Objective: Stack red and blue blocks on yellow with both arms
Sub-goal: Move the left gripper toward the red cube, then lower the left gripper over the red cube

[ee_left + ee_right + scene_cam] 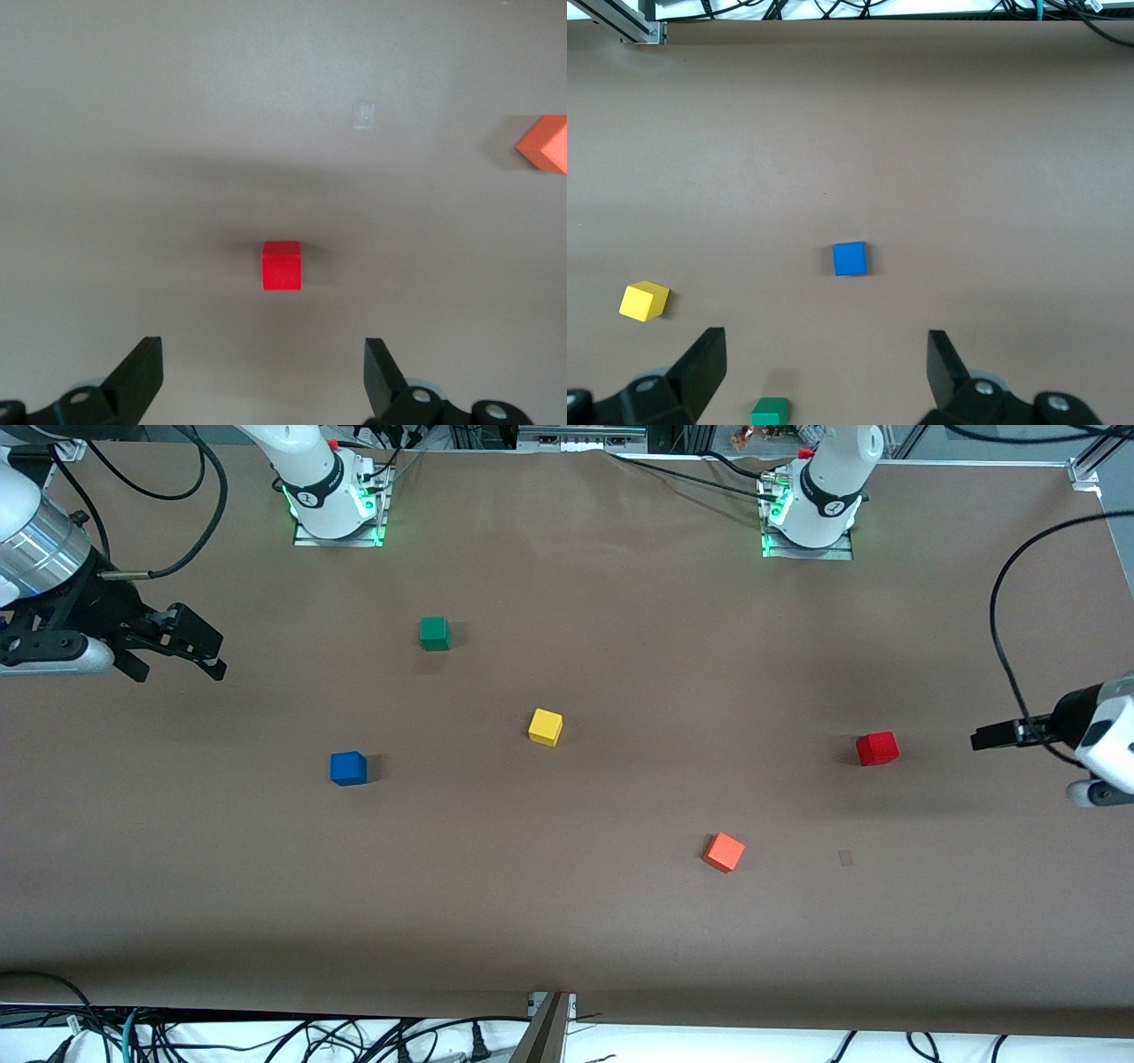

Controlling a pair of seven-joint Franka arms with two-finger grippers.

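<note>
1. Small matte yellow cube: sits alone near the middle of the brown table covering, nothing on it. This is your stacking base; nothing is stacked yet.

2. Small matte royal blue cube: lies toward the right arm's end of the table, slightly nearer the front camera than the yellow cube and well apart from it.

3. Small matte deep red cube: lies toward the left arm's end, well apart from the yellow cube.

4. Small orange-red cube and small green cube: not yours to move. The orange-red one is the nearest of all to the front camera; the green one is the farthest.

5. Right gripper: up in the air over the right arm's end of the table, jaws spread wide, holding nothing. Its wrist view centres the blue cube between the fingers.

6. Left gripper: over the left arm's end, high in the air and well clear of the red cube, jaws likewise released and empty.

Handling, as a judgement: you can expect the cubes to be light, rigid and not fragile, with matte faces that should not slip. Take each by two opposite flat side faces, jaws square to them, gripping the upper half so the bottom seats flat. A light stack may topple if nudged, so release gently.
</note>
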